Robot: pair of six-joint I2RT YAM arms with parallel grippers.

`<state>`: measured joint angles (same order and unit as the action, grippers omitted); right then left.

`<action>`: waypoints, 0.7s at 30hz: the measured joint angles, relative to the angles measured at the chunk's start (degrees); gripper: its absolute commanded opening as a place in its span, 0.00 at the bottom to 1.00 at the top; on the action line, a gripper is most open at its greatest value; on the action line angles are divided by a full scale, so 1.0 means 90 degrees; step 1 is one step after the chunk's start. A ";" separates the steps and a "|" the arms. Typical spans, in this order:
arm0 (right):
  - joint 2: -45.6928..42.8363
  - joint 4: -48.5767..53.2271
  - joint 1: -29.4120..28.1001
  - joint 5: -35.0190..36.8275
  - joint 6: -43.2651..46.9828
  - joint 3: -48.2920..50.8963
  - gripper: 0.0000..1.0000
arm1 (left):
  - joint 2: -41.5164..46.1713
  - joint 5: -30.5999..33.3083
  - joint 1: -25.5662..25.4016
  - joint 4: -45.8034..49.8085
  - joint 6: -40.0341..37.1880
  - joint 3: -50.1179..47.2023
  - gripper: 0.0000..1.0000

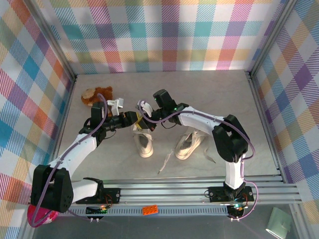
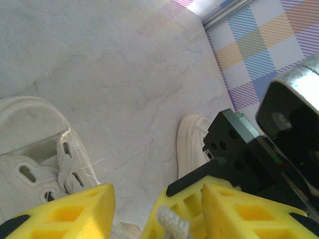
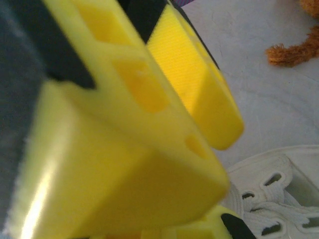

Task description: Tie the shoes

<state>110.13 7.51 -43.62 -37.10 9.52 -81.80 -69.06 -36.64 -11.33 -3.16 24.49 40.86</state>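
Note:
Two cream canvas shoes stand side by side mid-table, the left shoe and the right shoe. Both grippers meet just above the left shoe's opening. My right gripper is shut, and a white lace sticks out at its yellow fingertips. My left gripper is open, its two yellow fingers standing either side of the right gripper's tip. Below lie the left shoe's eyelets and the right shoe's toe.
A brown plush toy lies at the back left of the table. Loose lace ends trail toward the front rail between the shoes. Checked walls close in the back and sides. An orange brick sits on the front rail.

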 measured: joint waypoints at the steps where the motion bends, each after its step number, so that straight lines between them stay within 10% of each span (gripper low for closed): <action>1: 0.0000 0.0015 -0.0005 0.0000 0.0005 -0.0017 0.00 | -0.0036 -0.0027 0.0000 -0.0017 0.0015 0.0000 0.38; 5: 0.0000 0.0044 -0.0015 0.0036 0.0027 -0.0061 0.03 | -0.0163 -0.0124 0.0000 -0.0007 0.0051 0.0000 0.00; 11: -0.0007 0.0129 0.0010 0.0119 0.0070 -0.0044 0.42 | -0.0158 0.0032 0.0002 0.0512 -0.0359 0.0194 0.00; 21: -0.0015 0.1044 0.0748 -0.0102 0.0010 -0.0175 0.45 | -0.0010 0.0177 0.0002 0.1195 -0.1168 0.0610 0.00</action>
<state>110.00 16.91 -36.88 -38.02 9.61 -83.37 -69.14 -35.05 -11.31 7.60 13.98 46.35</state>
